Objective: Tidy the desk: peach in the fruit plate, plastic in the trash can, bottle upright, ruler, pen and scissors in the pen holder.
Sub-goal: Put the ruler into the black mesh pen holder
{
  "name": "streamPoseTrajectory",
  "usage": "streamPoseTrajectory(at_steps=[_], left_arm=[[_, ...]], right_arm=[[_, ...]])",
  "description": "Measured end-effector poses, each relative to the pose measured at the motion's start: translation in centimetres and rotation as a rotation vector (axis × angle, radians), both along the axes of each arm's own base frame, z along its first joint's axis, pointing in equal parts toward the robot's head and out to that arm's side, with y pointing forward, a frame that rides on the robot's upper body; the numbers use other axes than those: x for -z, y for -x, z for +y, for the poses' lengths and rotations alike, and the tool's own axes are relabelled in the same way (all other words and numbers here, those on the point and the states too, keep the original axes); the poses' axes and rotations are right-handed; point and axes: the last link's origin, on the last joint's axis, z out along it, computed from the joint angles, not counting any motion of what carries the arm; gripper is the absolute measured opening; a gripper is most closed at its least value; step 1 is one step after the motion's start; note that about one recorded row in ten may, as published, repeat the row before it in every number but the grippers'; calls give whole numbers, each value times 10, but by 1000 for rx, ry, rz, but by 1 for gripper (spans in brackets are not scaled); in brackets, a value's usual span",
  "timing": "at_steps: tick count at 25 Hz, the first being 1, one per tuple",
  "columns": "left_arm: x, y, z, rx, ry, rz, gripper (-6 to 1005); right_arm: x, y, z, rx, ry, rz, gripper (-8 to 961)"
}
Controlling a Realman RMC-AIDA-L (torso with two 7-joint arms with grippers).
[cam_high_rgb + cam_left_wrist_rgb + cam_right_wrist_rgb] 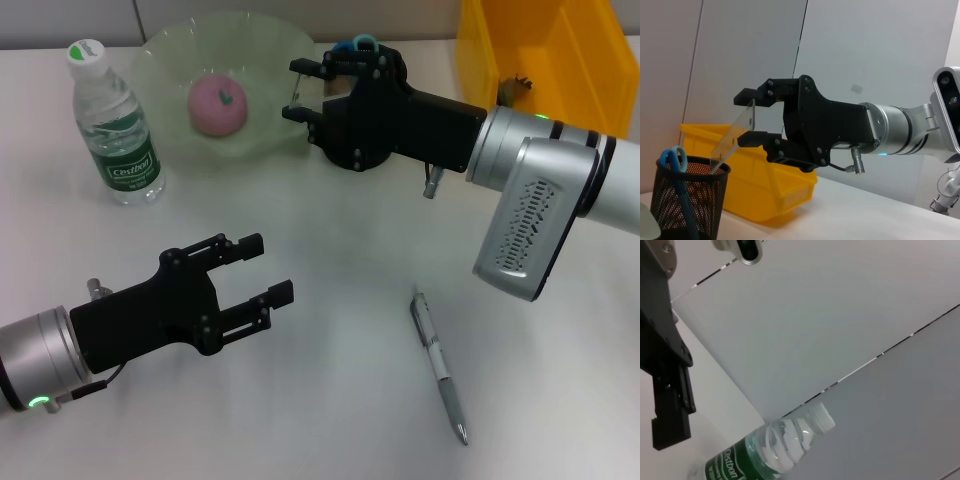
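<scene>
My right gripper [298, 92] is shut on a clear ruler [735, 134]. The ruler's lower end dips into the black mesh pen holder [690, 200], beside blue-handled scissors [673, 159]. In the head view that holder is mostly hidden behind the right hand. A pink peach [218, 104] lies in the green fruit plate [165, 60]. The bottle [113, 125] stands upright at the left. On the table at the front right lies a silver pen [438, 363]. My left gripper [268, 270] hovers open and empty over the front left. A small dark scrap [517, 88] sits in the yellow trash can [545, 50]; whether it is the plastic, I cannot tell.
The yellow bin [765, 185] stands to the right of the pen holder. The right forearm [530, 200] spans the table's right side above the pen.
</scene>
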Motion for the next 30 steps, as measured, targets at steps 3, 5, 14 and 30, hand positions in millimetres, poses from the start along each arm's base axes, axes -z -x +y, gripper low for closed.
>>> streamPoseTrajectory(at_steps=[3, 5, 14, 30], left_arm=[[0, -1, 0, 7, -3, 1, 675], [0, -1, 0, 10, -3, 0, 675], [-1, -2, 0, 15, -2, -8, 675], [-2, -5, 0, 24, 2, -20, 676]], right_arm=[[0, 1, 2, 3, -2, 1, 416], [0, 3, 4, 7, -1, -3, 418], [3, 12, 14, 119, 86, 45, 427], [-6, 13, 27, 356, 141, 258, 444]])
